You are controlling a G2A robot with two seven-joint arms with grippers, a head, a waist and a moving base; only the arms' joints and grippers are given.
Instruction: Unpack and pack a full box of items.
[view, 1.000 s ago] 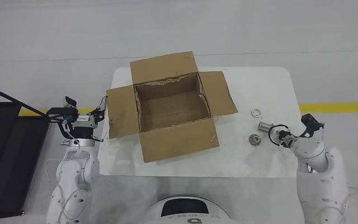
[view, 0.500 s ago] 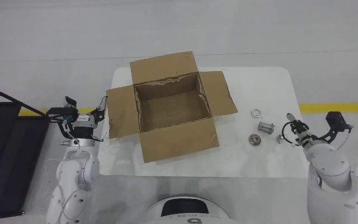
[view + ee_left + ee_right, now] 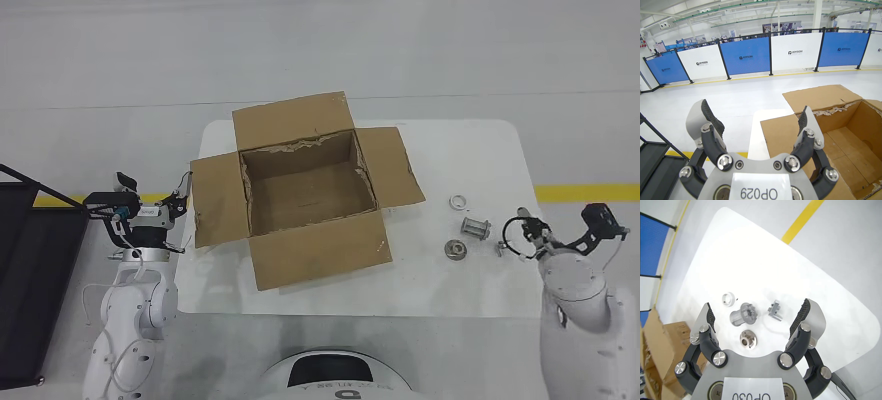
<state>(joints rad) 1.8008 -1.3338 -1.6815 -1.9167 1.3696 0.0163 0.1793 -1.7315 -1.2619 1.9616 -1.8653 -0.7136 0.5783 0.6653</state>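
Observation:
An open cardboard box (image 3: 305, 190) stands mid-table with its four flaps spread; its inside (image 3: 846, 140) looks bare. To its right lie several metal parts: a ring (image 3: 458, 201) (image 3: 728, 299), a splined cylinder (image 3: 475, 227) (image 3: 743, 316), a flanged hub (image 3: 455, 249) (image 3: 747, 341) and a small bracket (image 3: 499, 245) (image 3: 775, 310). My right gripper (image 3: 536, 229) (image 3: 757, 306) hovers open just right of the bracket, holding nothing. My left gripper (image 3: 182, 203) (image 3: 754, 108) stands open off the table's left edge, beside the box's left flap.
The white table (image 3: 470, 150) has free surface behind and right of the parts. A black rack (image 3: 30, 270) stands on the floor at far left. A yellow floor line (image 3: 590, 192) runs past the table's right side.
My right gripper has risen and opened, and the small bracket now lies uncovered on the table. The left arm has not moved.

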